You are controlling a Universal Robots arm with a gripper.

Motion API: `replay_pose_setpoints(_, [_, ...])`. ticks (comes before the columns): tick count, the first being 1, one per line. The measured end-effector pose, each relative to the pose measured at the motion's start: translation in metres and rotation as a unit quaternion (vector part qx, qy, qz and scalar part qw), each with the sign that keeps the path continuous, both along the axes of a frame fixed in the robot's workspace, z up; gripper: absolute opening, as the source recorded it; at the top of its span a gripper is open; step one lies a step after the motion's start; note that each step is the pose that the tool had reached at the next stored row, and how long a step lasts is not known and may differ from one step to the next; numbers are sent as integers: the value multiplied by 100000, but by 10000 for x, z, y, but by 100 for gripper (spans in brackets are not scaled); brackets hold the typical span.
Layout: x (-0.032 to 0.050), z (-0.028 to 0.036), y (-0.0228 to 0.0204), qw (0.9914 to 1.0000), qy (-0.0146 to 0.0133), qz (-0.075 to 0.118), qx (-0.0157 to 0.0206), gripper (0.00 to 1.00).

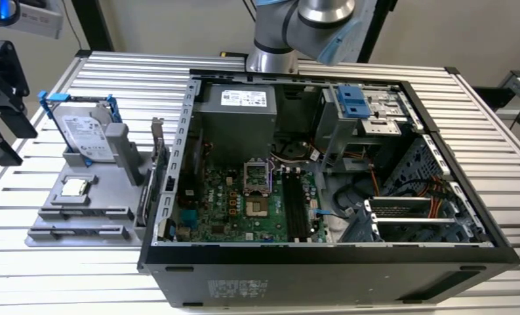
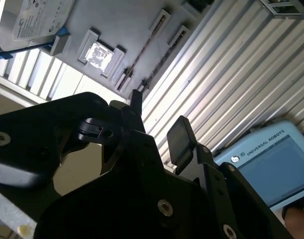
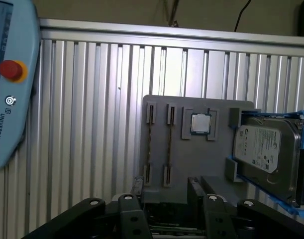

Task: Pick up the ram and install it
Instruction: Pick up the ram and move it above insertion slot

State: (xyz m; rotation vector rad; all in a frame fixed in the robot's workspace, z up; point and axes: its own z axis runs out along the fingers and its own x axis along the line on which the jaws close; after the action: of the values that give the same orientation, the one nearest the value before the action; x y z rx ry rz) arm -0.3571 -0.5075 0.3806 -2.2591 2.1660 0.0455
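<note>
On the grey fixture plate (image 3: 201, 164), which sits beside the open computer case (image 1: 321, 272) toward the exterior view's left, the ram (image 3: 169, 144) stands edge-on in a holder slot as a thin dark stick. A second stick (image 3: 150, 144) of the same look lies parallel and just beside it, on the side away from the square processor chip (image 3: 200, 123). Gripper (image 3: 166, 188) status: jaws set wide, nothing between the fingers (image 3: 195, 189), no contact with the plate or any part. Governing relation — in the first wrist view the ram lies ahead of the finger gap and apart from it. Its long axis runs away from the gripper and across the line joining the two fingertips, so the pads face the stick's flat sides rather than its ends. Both sticks fall within the width of the gap as seen from there, so which one the tool is aimed at cannot be told. The hard drive (image 3: 265, 149) in its blue frame stands beyond the chip, off that line. Limits of observation: the gripper body covers the near edge of the plate, and the sticks show as fine dark lines without board detail. The black memory slots (image 1: 296, 203) on the motherboard lie inside the case, well apart from the gripper — whether they are vacant cannot be judged.
</note>
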Motion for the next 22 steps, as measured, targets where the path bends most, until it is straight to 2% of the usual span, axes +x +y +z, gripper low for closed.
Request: replay_pose_setpoints(22, [0, -69, 0, 100000, 0, -1, 0, 100])
